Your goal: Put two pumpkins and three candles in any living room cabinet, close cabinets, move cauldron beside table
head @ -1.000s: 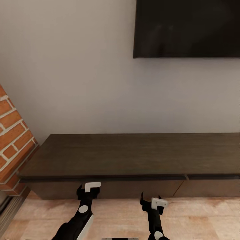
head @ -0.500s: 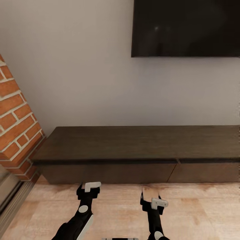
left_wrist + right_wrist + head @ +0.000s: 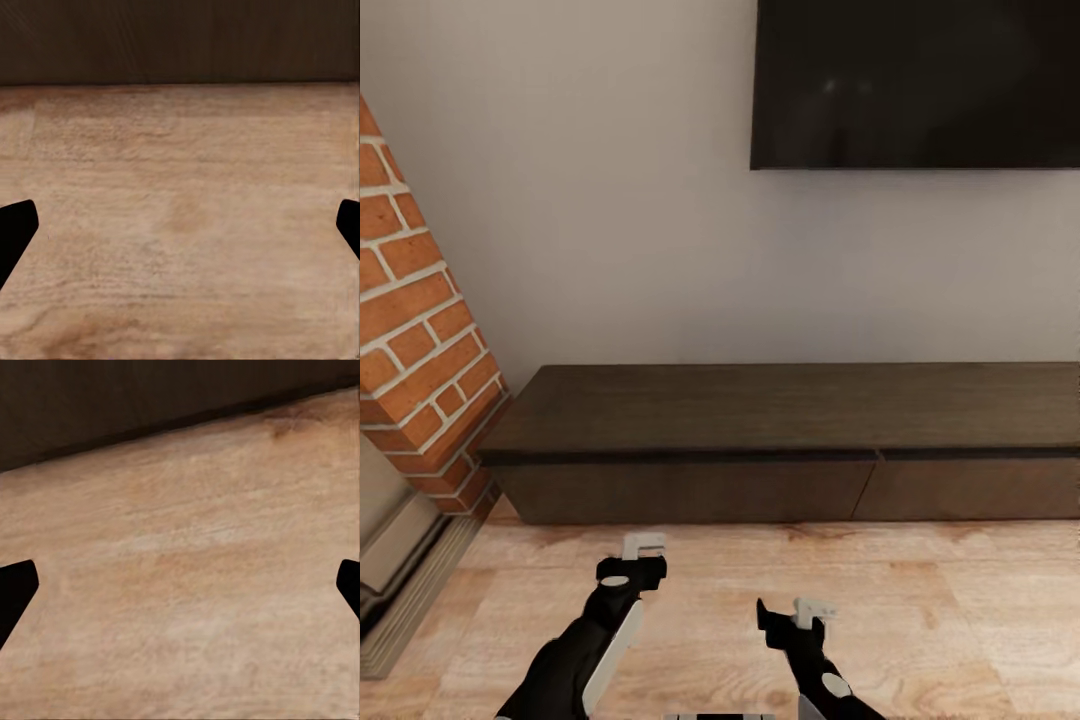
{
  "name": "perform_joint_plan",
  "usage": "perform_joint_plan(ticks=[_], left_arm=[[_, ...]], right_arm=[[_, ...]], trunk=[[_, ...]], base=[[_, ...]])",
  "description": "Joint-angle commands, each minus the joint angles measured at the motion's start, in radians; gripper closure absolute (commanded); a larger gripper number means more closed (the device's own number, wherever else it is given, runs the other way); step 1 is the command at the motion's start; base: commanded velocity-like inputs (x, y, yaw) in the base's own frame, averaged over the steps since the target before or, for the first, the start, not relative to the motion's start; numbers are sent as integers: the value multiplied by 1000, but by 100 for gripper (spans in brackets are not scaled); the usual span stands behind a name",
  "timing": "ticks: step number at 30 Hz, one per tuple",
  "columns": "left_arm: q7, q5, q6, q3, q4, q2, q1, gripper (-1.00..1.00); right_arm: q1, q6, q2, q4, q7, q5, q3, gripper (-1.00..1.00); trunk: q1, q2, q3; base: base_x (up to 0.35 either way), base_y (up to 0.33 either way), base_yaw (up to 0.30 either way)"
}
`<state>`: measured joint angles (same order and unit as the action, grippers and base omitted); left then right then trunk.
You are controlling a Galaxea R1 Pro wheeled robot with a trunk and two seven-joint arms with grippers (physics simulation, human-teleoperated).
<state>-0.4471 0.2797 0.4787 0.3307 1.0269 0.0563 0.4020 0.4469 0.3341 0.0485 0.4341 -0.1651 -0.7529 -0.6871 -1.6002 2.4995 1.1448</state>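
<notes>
Nearest the camera, the left pincer (image 3: 643,556) and the right pincer (image 3: 792,618) are held low over the pale wooden floor (image 3: 920,600), both empty; in each wrist view the two dark fingertips (image 3: 15,229) (image 3: 15,589) are seen far out at opposite edges with bare boards between them, so both pincers are spread apart and nothing is carried. Beyond them the cabinet (image 3: 790,440) is seen along the wall, its two drawer fronts flush and apparently shut, its flat top bare. Compared with a second ago, the cabinet is shown smaller and higher in the head view, and more floor is exposed in front of it, while more of the brick column (image 3: 420,330) at the left is taken in; since the whole picture has shifted, it is judged that the base has been backed away from the cabinet rather than anything in the room moved. With empty pincers and closed drawers, a retreat to fetch the pumpkins or candles seems likely. Farther back, a dark screen (image 3: 915,85) is mounted on the grey wall. Only the brick column beside the cabinet's left end is judged an obstacle for later approaches.
</notes>
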Motion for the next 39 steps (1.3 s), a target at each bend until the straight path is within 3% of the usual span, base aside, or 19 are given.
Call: perform_joint_plan(ticks=[1, 3, 5, 9, 13, 22, 25, 29, 39], left_arm=[[-11, 45, 38, 1, 11, -1, 0, -100], [-13, 118, 87, -11, 20, -5, 0, -100], [-13, 181, 109, -26, 24, -26, 0, -100], [-11, 258, 120, -37, 27, -74, 0, -100], [-11, 303, 116, -37, 12, -93, -3, -100], [-12, 342, 104, -41, -89, -101, -19, -100], [-12, 369, 35, -43, -143, -100, -19, -100], [-12, 376, -10, -47, -202, -99, -19, -100], [-10, 377, -20, -104, -217, -101, -18, -100]], right_arm=[[1, -29, -2, 8, 57, -41, 5, -100], [1, -106, -11, 15, 174, -100, 21, -100], [1, -178, -28, 19, 253, -134, 29, -100], [1, -235, -41, 20, 306, -154, 34, -100], [1, -244, -43, 19, 319, -157, 34, -100], [1, -234, -43, 19, 322, -152, 33, -100], [1, -231, -44, 13, 321, -158, 34, -100], [1, -224, -42, 11, 320, -159, 37, -100], [1, -217, -41, 9, 318, -160, 37, -100]], trunk=[[0, 0, 1], [0, 0, 1], [0, 0, 1], [12, -21, -9], [27, -49, -21], [62, -112, -49], [73, -133, -59], [88, -161, -71], [127, -231, -103]], base=[[-18, 0, 0], [-10, 0, 0], [-4, 0, 0], [-1, 0, 0], [0, 0, 0], [0, 0, 0], [0, 0, 0], [0, 0, 0], [0, 0, 0]])
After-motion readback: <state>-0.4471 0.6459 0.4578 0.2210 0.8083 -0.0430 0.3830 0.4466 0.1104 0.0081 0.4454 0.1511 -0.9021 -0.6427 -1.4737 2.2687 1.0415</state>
